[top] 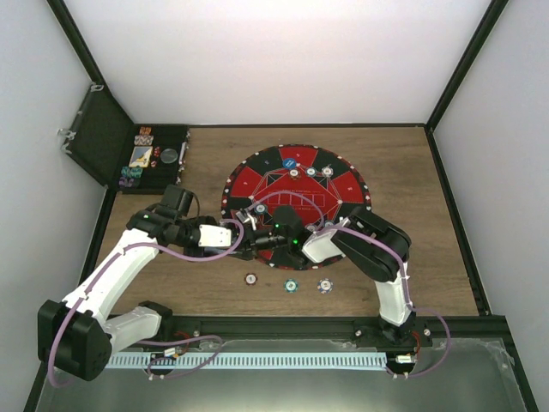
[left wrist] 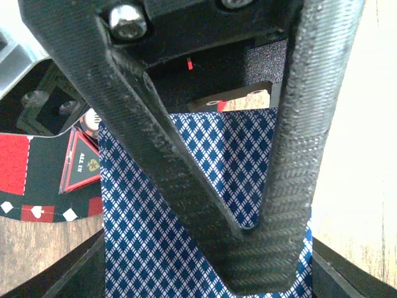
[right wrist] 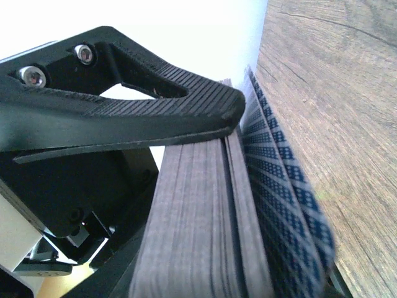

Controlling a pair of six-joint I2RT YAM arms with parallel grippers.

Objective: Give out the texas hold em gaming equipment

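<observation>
The deck of playing cards (right wrist: 192, 217), its backs printed with a blue-and-white diamond pattern, is held clear of the table (top: 429, 257) above the near edge of the round red-and-black mat (top: 249, 182), where both arms meet. The right gripper (top: 273, 245) clamps the deck: 1 finger (right wrist: 186, 105) lies flat against its side, and the opposite finger is hidden behind the cards. On the side of the deck away from that finger, several loose cards (right wrist: 279, 186) fan off the stack and appear blurred. The left gripper (left wrist: 251, 264) has one finger against the top card back (left wrist: 149, 236) and the other hidden behind the cards; whether a card is nipped between them cannot be determined. 3 poker chips (top: 291, 285) lie in a row on the table just in front of the mat. 3 further chips (top: 292, 172) and a blue button (top: 290, 161) rest on the far part of the mat. An open case (top: 163, 154) holding more chips stands at the far-left corner.
</observation>
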